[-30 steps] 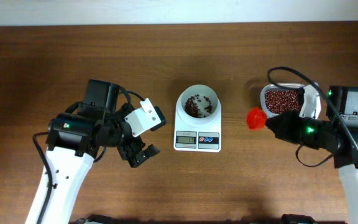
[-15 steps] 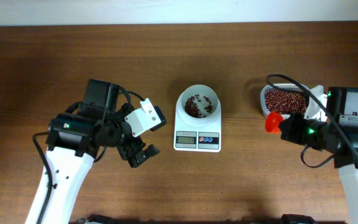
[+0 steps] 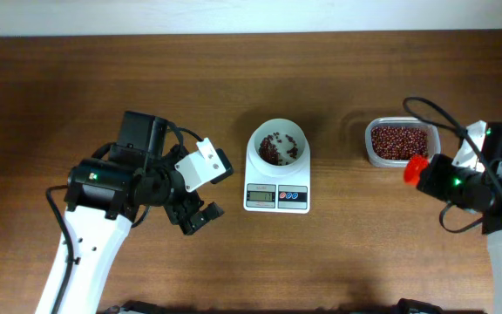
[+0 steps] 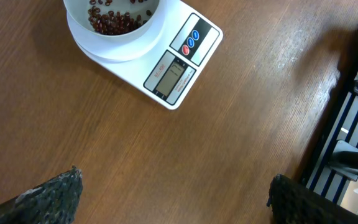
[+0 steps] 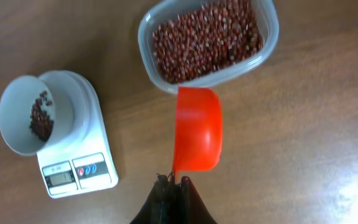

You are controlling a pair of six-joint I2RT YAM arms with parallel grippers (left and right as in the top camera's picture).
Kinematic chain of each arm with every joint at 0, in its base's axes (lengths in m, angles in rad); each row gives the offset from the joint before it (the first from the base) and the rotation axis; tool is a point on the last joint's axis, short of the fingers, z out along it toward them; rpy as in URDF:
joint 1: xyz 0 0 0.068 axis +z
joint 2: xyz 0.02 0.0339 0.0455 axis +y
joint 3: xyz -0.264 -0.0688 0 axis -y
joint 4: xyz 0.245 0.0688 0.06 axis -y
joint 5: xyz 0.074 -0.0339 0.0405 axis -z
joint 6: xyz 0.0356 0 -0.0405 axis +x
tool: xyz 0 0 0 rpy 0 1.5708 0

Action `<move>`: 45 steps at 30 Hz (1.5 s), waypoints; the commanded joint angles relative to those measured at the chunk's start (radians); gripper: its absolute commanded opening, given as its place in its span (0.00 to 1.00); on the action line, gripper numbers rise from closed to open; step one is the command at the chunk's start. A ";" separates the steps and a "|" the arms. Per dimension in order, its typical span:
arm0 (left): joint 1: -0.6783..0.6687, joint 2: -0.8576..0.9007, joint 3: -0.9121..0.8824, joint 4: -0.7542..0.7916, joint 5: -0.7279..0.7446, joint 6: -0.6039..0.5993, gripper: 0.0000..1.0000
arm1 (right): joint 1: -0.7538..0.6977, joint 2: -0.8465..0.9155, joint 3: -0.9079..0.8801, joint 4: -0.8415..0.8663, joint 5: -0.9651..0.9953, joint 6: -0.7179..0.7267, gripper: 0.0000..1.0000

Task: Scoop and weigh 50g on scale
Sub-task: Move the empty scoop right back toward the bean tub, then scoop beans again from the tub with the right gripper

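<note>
Now the right gripper (image 5: 171, 182), pinched shut on the handle of the red scoop (image 5: 197, 130), hangs just beside the tub (image 3: 369, 150) of beans (image 3: 399, 139) near the table's right edge. The scale (image 3: 277, 197) sits mid-table, its bowl (image 3: 254, 139) holding only a thin scatter. Best to dip the scoop's mouth low into the heap, lift it level, and carry it slowly. The left gripper (image 3: 196, 218) gapes wide, holding nothing.
</note>
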 commanded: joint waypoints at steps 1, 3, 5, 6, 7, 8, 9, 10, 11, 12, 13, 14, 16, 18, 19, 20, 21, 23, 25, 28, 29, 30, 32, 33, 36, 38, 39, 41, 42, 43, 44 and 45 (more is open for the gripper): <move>0.003 -0.002 0.014 -0.001 0.014 0.017 0.99 | -0.007 0.007 0.006 0.033 0.024 -0.002 0.04; 0.003 -0.002 0.014 -0.001 0.014 0.017 0.99 | -0.007 0.037 0.006 0.033 0.024 -0.002 0.04; 0.003 -0.002 0.014 -0.001 0.014 0.017 0.99 | -0.007 0.082 0.006 0.031 0.023 -0.002 0.04; 0.003 -0.002 0.014 -0.001 0.014 0.017 0.99 | -0.007 0.099 0.006 0.029 0.023 -0.002 0.04; 0.003 -0.002 0.014 -0.001 0.014 0.017 0.99 | -0.007 0.109 0.006 0.027 0.023 -0.002 0.04; 0.003 -0.002 0.014 -0.001 0.014 0.017 0.99 | -0.007 0.115 0.006 0.027 0.023 -0.002 0.04; 0.003 -0.002 0.014 -0.001 0.014 0.017 0.99 | -0.007 0.116 0.006 0.027 0.023 -0.002 0.04; 0.003 -0.002 0.014 -0.001 0.014 0.017 0.99 | -0.007 0.116 0.006 0.027 0.023 -0.002 0.04; 0.003 -0.002 0.014 -0.001 0.014 0.017 0.99 | -0.007 0.116 0.006 0.027 0.023 -0.002 0.04; 0.003 -0.002 0.014 -0.001 0.014 0.017 0.99 | -0.007 0.116 0.006 0.027 0.023 -0.003 0.04; 0.003 -0.002 0.014 -0.001 0.014 0.017 0.99 | -0.007 0.116 0.006 0.027 0.024 -0.003 0.04; 0.003 -0.002 0.014 -0.001 0.014 0.017 0.99 | -0.007 0.116 0.006 0.027 0.024 -0.003 0.04; 0.003 -0.002 0.014 -0.001 0.014 0.017 0.99 | -0.007 0.116 0.006 0.023 0.024 -0.003 0.04; 0.003 -0.002 0.014 -0.001 0.014 0.017 0.99 | -0.006 0.116 0.006 0.019 0.023 -0.019 0.04; 0.003 -0.002 0.014 -0.001 0.014 0.017 0.99 | -0.006 0.116 0.006 0.016 0.024 -0.023 0.04; 0.003 -0.002 0.014 -0.001 0.014 0.017 0.99 | -0.006 0.116 0.003 0.015 0.024 -0.026 0.04; 0.003 -0.002 0.014 -0.001 0.014 0.017 0.99 | -0.006 0.116 -0.001 0.016 0.024 -0.050 0.04; 0.003 -0.002 0.014 -0.001 0.014 0.017 0.99 | -0.006 0.116 -0.023 0.035 0.023 -0.122 0.04; 0.003 -0.002 0.014 -0.001 0.014 0.017 0.99 | -0.006 0.116 -0.046 0.049 0.013 -0.178 0.04; 0.003 -0.002 0.014 -0.001 0.014 0.017 0.99 | -0.006 0.117 -0.053 0.108 0.050 -0.181 0.04; 0.003 -0.002 0.014 -0.001 0.014 0.017 0.99 | -0.006 0.118 -0.053 0.147 0.049 -0.204 0.04; 0.003 -0.002 0.014 -0.001 0.014 0.017 0.99 | -0.006 0.123 -0.053 0.183 0.050 -0.234 0.04; 0.003 -0.002 0.014 -0.001 0.014 0.017 0.99 | -0.006 0.167 -0.053 0.246 0.050 -0.275 0.04; 0.003 -0.002 0.014 -0.001 0.014 0.017 0.99 | -0.006 0.209 -0.053 0.279 0.050 -0.294 0.04; 0.003 -0.002 0.014 -0.001 0.014 0.017 0.99 | -0.006 0.322 -0.053 0.377 0.050 -0.327 0.04; 0.003 -0.002 0.014 -0.001 0.014 0.017 0.99 | -0.006 0.364 -0.053 0.403 0.050 -0.395 0.04; 0.003 -0.002 0.014 -0.001 0.014 0.017 0.99 | -0.006 0.366 -0.052 0.404 0.051 -0.431 0.04; 0.003 -0.002 0.014 -0.001 0.014 0.017 0.99 | -0.006 0.364 -0.041 0.404 0.053 -0.445 0.04; 0.003 -0.002 0.014 -0.001 0.014 0.017 0.99 | -0.004 0.364 -0.040 0.402 0.064 -0.459 0.04; 0.003 -0.002 0.014 -0.001 0.014 0.017 0.99 | 0.011 0.364 -0.040 0.402 0.114 -0.468 0.04; 0.003 -0.002 0.014 -0.001 0.014 0.017 0.99 | 0.055 0.364 -0.036 0.402 0.192 -0.468 0.04; 0.003 -0.002 0.014 -0.001 0.014 0.017 0.99 | 0.128 0.364 -0.031 0.397 0.323 -0.467 0.04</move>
